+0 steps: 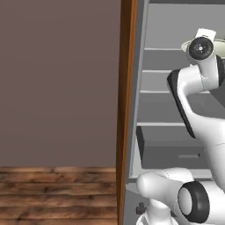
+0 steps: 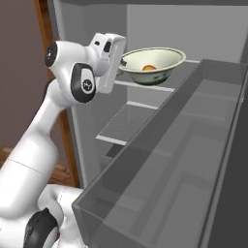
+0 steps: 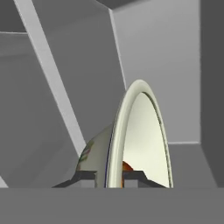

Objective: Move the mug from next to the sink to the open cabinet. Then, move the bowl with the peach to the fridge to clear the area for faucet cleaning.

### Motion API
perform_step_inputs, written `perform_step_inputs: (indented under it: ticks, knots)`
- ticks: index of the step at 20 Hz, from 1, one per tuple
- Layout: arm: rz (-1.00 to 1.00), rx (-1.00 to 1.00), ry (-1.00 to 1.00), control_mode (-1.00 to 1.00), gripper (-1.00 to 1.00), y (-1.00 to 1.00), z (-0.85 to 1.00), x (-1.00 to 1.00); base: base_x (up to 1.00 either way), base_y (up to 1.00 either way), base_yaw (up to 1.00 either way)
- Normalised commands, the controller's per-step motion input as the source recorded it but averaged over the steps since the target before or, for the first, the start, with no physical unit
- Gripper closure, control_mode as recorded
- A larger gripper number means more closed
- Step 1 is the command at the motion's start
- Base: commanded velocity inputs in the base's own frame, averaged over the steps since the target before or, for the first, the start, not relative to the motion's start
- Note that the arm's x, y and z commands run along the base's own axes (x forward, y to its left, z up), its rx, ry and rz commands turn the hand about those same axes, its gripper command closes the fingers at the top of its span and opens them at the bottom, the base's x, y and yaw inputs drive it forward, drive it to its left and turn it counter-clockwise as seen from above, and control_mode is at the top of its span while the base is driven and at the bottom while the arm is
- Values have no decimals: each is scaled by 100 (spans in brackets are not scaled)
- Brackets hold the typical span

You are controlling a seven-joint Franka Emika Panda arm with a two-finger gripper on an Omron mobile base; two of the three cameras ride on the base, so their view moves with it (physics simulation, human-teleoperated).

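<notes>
1. The wide, shallow, pale cream-green bowl [image 2: 154, 62] sits level inside the tall fridge with the grey interior [image 2: 203, 29], at the height of an upper grey shelf [image 2: 145, 87]; whether its base touches that shelf cannot be told.
2. The small round orange-brown peach [image 2: 149, 68] lies in the bottom of the bowl.
3. The gripper [image 3: 109, 176] is closed on the bowl's near rim: in the hand view one dark finger tip [image 3: 85, 176] lies against the bowl's outer wall and the other [image 3: 138, 176] against its inner face, with the rim between them.
4. In the right base view the white hand reaches in from the left and meets the left edge of the bowl.
5. In the left base view a strip of the bowl's rim [image 1: 185, 45] peeks out to the left of the dark wrist joint, in the upper part of the fridge.
6. Lower grey shelves [image 1: 154, 92] and a grey drawer [image 1: 171, 149] lie beneath, well below the bowl.
7. The fridge's brown wood-coloured side edge [image 1: 125, 96] stands to the left, beside a plain mauve wall [image 1: 57, 79] above a wooden plank floor [image 1: 57, 193].
</notes>
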Motion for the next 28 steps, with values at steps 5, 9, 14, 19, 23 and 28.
perform_step_inputs:
  ticks: [5,9,14,19,23,28]
  knots:
    - [2,1,3,-100,100,-18,-24,55,0,0,0]
    - [3,8,0,-100,100,-23,-4,50,0,0,0]
    - [3,12,0,-100,100,-24,0,45,0,0,0]
    - [1,12,0,-100,100,-17,0,47,0,0,0]
    - [0,8,0,-100,100,-13,-1,42,0,0,0]
    - [0,4,0,-100,-100,-2,0,35,0,0,0]
